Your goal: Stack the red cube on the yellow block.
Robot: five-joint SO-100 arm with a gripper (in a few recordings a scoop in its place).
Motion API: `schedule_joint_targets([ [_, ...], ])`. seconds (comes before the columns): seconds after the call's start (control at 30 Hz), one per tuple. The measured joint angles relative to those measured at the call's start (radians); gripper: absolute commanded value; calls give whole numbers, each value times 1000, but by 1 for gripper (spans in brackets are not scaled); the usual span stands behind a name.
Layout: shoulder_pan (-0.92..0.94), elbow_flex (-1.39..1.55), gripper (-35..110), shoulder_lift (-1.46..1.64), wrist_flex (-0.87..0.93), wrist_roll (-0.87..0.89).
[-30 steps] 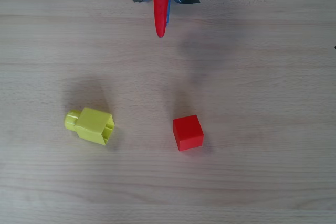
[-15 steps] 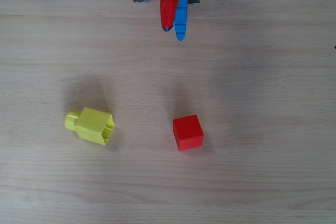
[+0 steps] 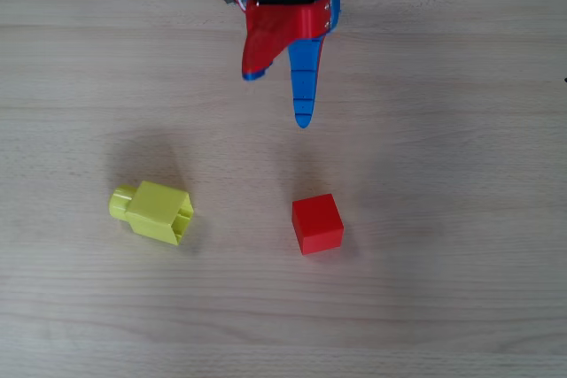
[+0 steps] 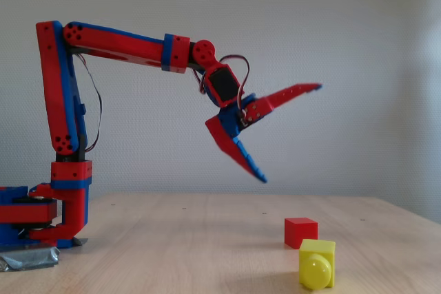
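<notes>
red cube [image 3: 317, 224] and yellow block [image 3: 153, 212] well apart, splayed hand [image 4: 293, 134] high above

We've got one overhead cam looking straight down at the wood table [image 3: 443, 130], arm base at the top edge. The fixed cam sits low at table height, side-on, base on the left. Both catch the gripper [image 3: 278, 99] [image 4: 293, 134], red cube [image 3: 317, 223] [image 4: 300, 231] and yellow block [image 3: 153, 212] [image 4: 317, 264].

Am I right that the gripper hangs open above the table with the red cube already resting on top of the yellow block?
Not quite: the red cube sits on the table apart from the yellow block, as the overhead view shows. The gripper does hang open above the table.
</notes>
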Motion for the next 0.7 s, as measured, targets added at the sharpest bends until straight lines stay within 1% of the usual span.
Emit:
schedule_joint_targets([
  [0.27,-8,-91,80,-89,225,-14],
  [0.4,-35,-179,80,-117,293,-78],
  [0.47,-41,-186,80,-124,308,-78],
  [0.53,-44,-187,80,-141,322,-67],
  [0.57,-46,-186,81,-147,367,-43],
  [0.6,-48,-178,97,-147,390,-11],
  [0.67,-48,-167,92,-158,485,97],
  [0.7,-46,-164,92,-170,529,106],
])
